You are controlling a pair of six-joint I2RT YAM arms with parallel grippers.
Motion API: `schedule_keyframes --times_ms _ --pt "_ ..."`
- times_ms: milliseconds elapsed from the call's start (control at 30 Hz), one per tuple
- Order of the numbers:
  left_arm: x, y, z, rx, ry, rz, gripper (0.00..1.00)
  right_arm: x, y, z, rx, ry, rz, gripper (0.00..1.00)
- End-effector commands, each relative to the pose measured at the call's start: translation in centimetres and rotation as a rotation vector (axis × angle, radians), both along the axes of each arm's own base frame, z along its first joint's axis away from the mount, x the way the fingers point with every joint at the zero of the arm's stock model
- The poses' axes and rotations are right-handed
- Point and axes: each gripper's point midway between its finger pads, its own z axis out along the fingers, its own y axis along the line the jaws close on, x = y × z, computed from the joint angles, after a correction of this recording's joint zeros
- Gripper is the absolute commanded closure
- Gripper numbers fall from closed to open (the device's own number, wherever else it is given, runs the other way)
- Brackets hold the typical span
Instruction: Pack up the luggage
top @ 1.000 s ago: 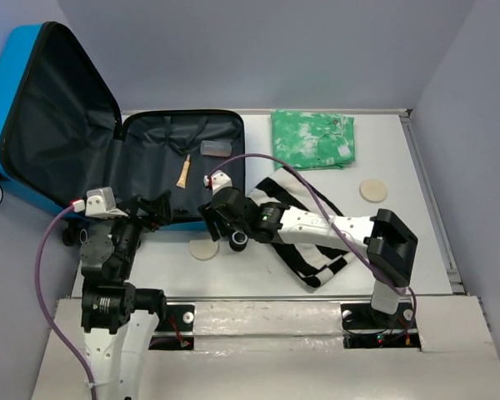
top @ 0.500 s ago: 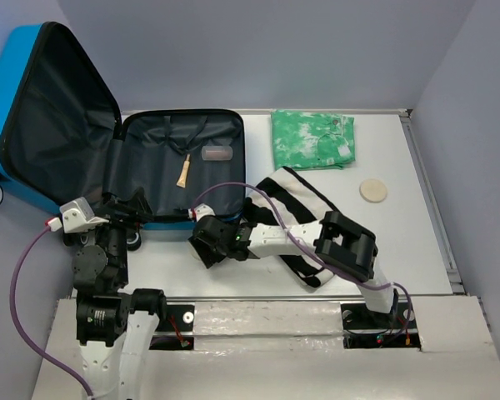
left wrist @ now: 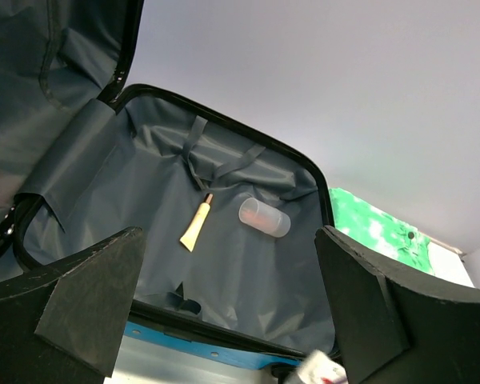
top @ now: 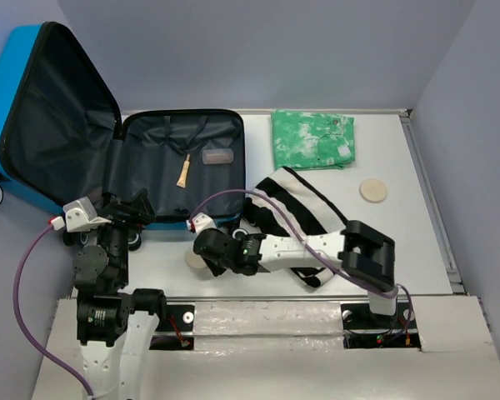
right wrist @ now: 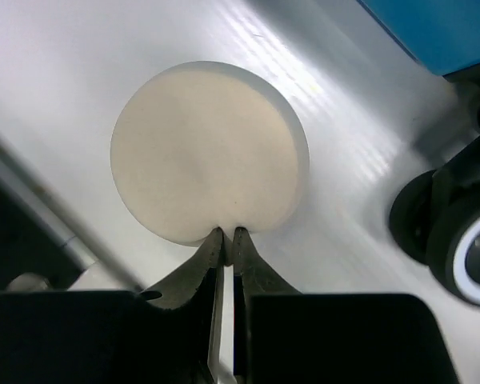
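Lying open at far left, the luggage [top: 177, 167] is faced by the released left gripper [left wrist: 230, 234]. The right gripper [right wrist: 229, 234] is clenched empty at the rim of the cream disc [right wrist: 208, 152]; reopening is judged needed for fetching it.

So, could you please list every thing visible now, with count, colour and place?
suitcase: one, bright blue, black lining, open, table's left side
tube: one, tan, inside the suitcase
clear container: one, see-through, inside, beside the tube
folded cloth: one, green and white, far right
striped cloth: one, black and white, middle
round discs: two, cream; one at the right, one at the right gripper
table: one, white
left gripper: open, facing the suitcase
right gripper: shut, tips at the disc's edge
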Motion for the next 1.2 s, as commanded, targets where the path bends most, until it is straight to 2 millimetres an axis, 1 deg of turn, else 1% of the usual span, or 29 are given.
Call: schedule_keyframes --times_ms 0,67,100,133,167,233,267,300,333,367,400,433,467,533,567,600,633,667,700,733,833,867,900,933,967,1000,1033,1133,1167 --pt "0.1 -0.6 1.0 0.017 -0.047 -0.033 0.01 -0.5 0.5 10.1 0.185 -0.111 0.009 0.93" --pt "0.2 -0.8 0.9 0.020 -0.047 -0.045 0.01 0.4 0.4 12.2 0.187 -0.182 0.016 0.93" --pt "0.3 -0.9 0.8 0.021 -0.046 -0.053 0.01 1.8 0.1 13.2 0.182 -0.220 -0.015 0.93" --pt "0.4 -1.1 0.7 0.022 -0.042 -0.062 0.01 2.9 0.7 14.9 0.199 -0.239 -0.028 0.93" --pt "0.4 -1.1 0.7 0.024 -0.040 -0.063 0.01 5.1 0.3 15.8 0.198 -0.261 -0.045 0.93" --pt "0.5 -1.1 0.7 0.024 -0.040 -0.063 0.01 8.0 0.5 17.3 0.225 -0.278 -0.075 0.93" --pt "0.4 -1.1 0.7 0.024 -0.040 -0.063 0.01 11.2 0.5 18.5 0.250 -0.290 -0.111 0.93" --pt "0.4 -1.1 0.7 0.023 -0.041 -0.062 0.01 11.6 1.2 18.8 0.260 -0.294 -0.112 0.93" --pt "0.4 -1.1 0.7 0.023 -0.041 -0.062 0.01 14.0 0.8 19.0 0.278 -0.275 -0.125 0.81" --pt "0.3 -1.1 0.8 0.024 -0.043 -0.063 0.01 15.5 1.9 19.1 0.296 -0.263 -0.119 0.66" --pt "0.3 -1.1 0.8 0.025 -0.046 -0.063 0.01 16.5 1.3 18.0 0.262 -0.202 -0.102 0.32" --pt "0.2 -1.2 0.9 0.025 -0.049 -0.066 0.01 17.4 1.6 19.5 0.278 -0.206 -0.105 0.17" --pt "0.2 -1.2 0.9 0.024 -0.051 -0.068 0.01 18.4 0.7 17.8 0.225 -0.192 -0.132 0.03" --pt "0.1 -1.3 1.0 0.026 -0.057 -0.073 0.01 19.0 -0.9 18.1 0.218 -0.204 -0.161 0.00" --pt "0.0 -1.4 1.1 0.027 -0.063 -0.079 0.01 18.9 -2.7 16.0 0.177 -0.178 -0.187 0.00" --pt "-0.1 -1.5 1.1 0.027 -0.067 -0.084 0.01 18.9 -4.5 18.5 0.220 -0.203 -0.220 0.01" --pt "-0.2 -1.6 1.2 0.028 -0.072 -0.093 0.01 20.4 -6.9 19.0 0.237 -0.225 -0.288 0.02" --pt "-0.2 -1.7 1.5 0.030 -0.081 -0.099 0.01 20.7 -8.8 19.2 0.250 -0.221 -0.340 0.02" --pt "-0.3 -1.8 1.4 0.031 -0.083 -0.105 0.01 21.5 -11.6 19.2 0.239 -0.245 -0.425 0.05" --pt "-0.4 -1.9 1.5 0.031 -0.089 -0.109 0.01 22.3 -17.2 18.4 0.207 -0.255 -0.547 0.06" --pt "-0.6 -2.3 1.7 0.033 -0.100 -0.132 0.01 23.4 -27.9 15.8 0.176 -0.232 -0.840 0.08" --pt "-0.8 -2.4 1.8 0.034 -0.108 -0.136 0.01 23.0 -35.0 13.8 0.165 -0.205 -1.013 0.08" --pt "-0.9 -2.5 1.9 0.034 -0.113 -0.143 0.01 22.6 -37.7 13.1 0.181 -0.196 -1.075 0.07" --pt "-1.0 -2.6 2.0 0.034 -0.119 -0.148 0.01 21.0 -40.8 10.1 0.141 -0.159 -1.142 0.07" --pt "-1.0 -2.7 2.0 0.035 -0.122 -0.151 0.01 20.3 -43.2 10.5 0.175 -0.182 -1.202 0.08" --pt "-1.1 -2.8 2.1 0.034 -0.127 -0.157 0.01 20.0 -47.2 9.9 0.182 -0.189 -1.308 0.12" --pt "-1.2 -2.9 2.1 0.035 -0.130 -0.163 0.01 19.3 -48.5 8.4 0.197 -0.168 -1.337 0.13" --pt "-1.3 -3.1 2.2 0.036 -0.133 -0.174 0.01 19.0 -52.9 7.1 0.232 -0.135 -1.455 0.17" --pt "-1.3 -3.1 2.2 0.035 -0.133 -0.176 0.01 19.5 -53.5 6.3 0.235 -0.104 -1.470 0.18"
